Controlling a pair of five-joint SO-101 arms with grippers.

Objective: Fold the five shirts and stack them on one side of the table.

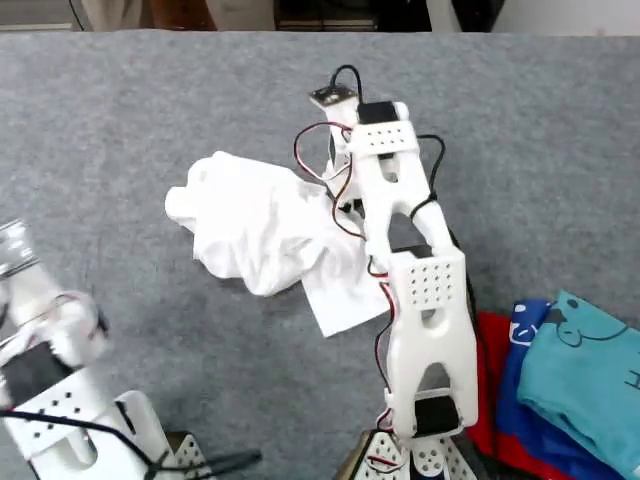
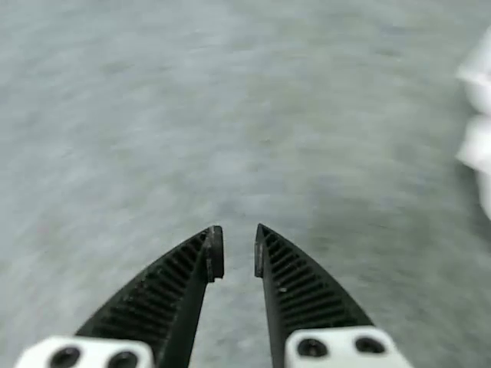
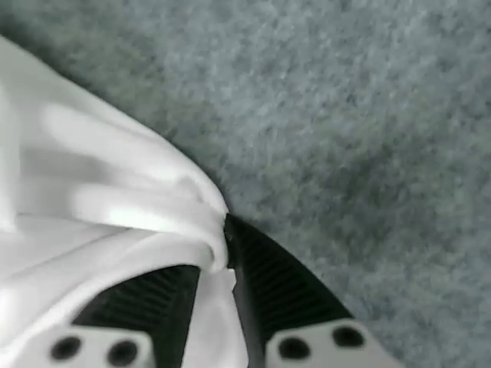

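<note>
White shirt: crumpled in a loose heap near the middle of the grey table, one flat corner spread out toward the near edge, beside the right arm.

Right end effector: clamped on a fold of that white shirt, cloth bunched between the two black ribbed fingers and draped over one of them. Just past the fingertips, bare grey table surface.

In the high view, right arm stretched up the middle of the table, its upper end over the heap's right edge, red and black wires looping across the cloth there.

Left end effector: fingers slightly apart, nothing between them, pointed over bare table. A bit of white cloth at the edge of the left wrist view, well apart from the fingertips. Left arm at the near left corner, away from the heap.

On the right side of the table, a stack of other shirts: teal shirt on top, blue shirt under it, red shirt showing at the stack's left edge, close to the right arm's base.
</note>
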